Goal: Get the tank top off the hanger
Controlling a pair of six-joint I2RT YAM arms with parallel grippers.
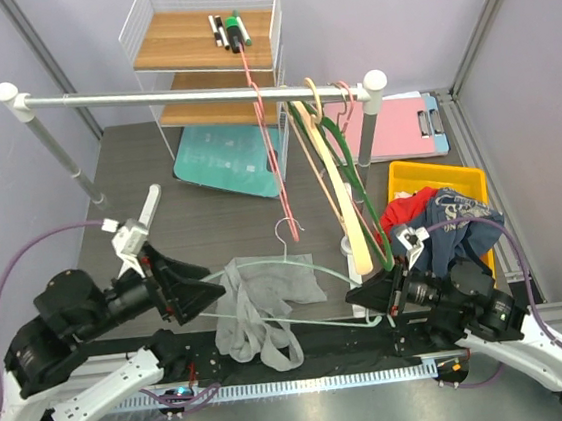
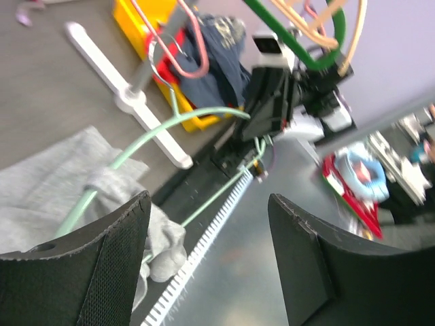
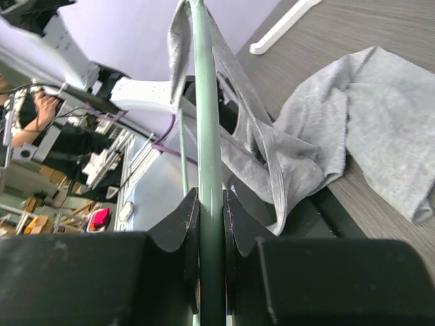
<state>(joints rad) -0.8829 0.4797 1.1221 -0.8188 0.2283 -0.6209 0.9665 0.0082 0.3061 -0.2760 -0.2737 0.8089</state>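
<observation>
The grey tank top [image 1: 261, 308] lies crumpled on the table's near edge, with one strap still looped on the pale green hanger [image 1: 302, 262]. My right gripper [image 1: 362, 292] is shut on the hanger's right end. The right wrist view shows the green bar [image 3: 206, 102] pinched between the jaws of that gripper [image 3: 211, 217], with grey cloth [image 3: 367, 115] draped beyond. My left gripper [image 1: 214, 294] stands just left of the cloth. In the left wrist view the left gripper [image 2: 211, 251] is open and holds nothing. The tank top [image 2: 41, 183] and hanger [image 2: 149, 139] lie off its left finger.
A clothes rail [image 1: 198, 90] crosses the back with several hangers [image 1: 343, 179] at its right end. Behind it stands a wire shelf [image 1: 206, 47]. A yellow bin [image 1: 436, 176] of clothes sits right, a pink clipboard [image 1: 401, 127] beyond it, and a teal mat [image 1: 225, 156].
</observation>
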